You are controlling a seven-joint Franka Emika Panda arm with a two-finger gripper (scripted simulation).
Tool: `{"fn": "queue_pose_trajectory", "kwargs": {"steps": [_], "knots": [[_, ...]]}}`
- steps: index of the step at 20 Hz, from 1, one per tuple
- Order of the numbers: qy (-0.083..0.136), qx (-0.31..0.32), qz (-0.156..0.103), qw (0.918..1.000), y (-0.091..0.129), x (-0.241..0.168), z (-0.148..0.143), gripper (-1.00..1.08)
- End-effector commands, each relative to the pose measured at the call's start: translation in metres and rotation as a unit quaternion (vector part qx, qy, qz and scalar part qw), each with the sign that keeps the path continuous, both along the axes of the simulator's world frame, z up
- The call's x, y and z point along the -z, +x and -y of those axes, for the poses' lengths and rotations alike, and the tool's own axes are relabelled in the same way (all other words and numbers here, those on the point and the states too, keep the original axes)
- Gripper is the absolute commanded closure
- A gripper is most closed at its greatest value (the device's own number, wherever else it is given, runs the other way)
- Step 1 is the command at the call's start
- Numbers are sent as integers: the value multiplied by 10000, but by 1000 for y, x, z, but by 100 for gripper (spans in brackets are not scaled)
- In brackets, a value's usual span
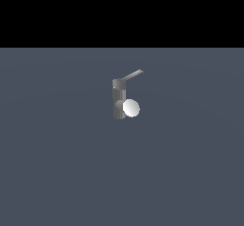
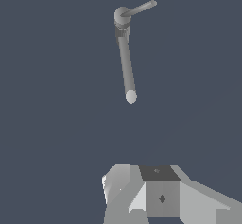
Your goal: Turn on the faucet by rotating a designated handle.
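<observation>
The handle (image 1: pixel 131 75) is a thin, light-grey bar that leaves the top of the faucet (image 1: pixel 117 98) and slants up toward the exterior view's right, touching nothing else. Below it, the faucet's post stands upright on the flat blue-grey floor (image 1: pixel 57 172). A long spout low on the post ends in a flat, round white face (image 1: pixel 131 108), on the same side as the handle. Seen from the wrist camera, handle (image 2: pixel 141 7) and faucet (image 2: pixel 124 24) lie well apart from the gripper (image 2: pixel 156 194) — only its blocky body shows, so I cannot tell how the jaws stand.
</observation>
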State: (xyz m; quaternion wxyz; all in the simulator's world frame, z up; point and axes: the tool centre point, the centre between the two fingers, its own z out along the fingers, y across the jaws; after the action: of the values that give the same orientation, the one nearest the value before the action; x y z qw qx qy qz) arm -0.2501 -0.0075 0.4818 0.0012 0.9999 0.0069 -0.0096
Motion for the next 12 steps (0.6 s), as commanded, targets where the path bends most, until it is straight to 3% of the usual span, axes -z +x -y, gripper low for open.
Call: {"fn": "queue_pose_trajectory", "kwargs": {"steps": [1,12], "knots": [[0,0,0,10000,0,0,0,108],[133,-110,-64,9998,4,-2,-5,108]]}}
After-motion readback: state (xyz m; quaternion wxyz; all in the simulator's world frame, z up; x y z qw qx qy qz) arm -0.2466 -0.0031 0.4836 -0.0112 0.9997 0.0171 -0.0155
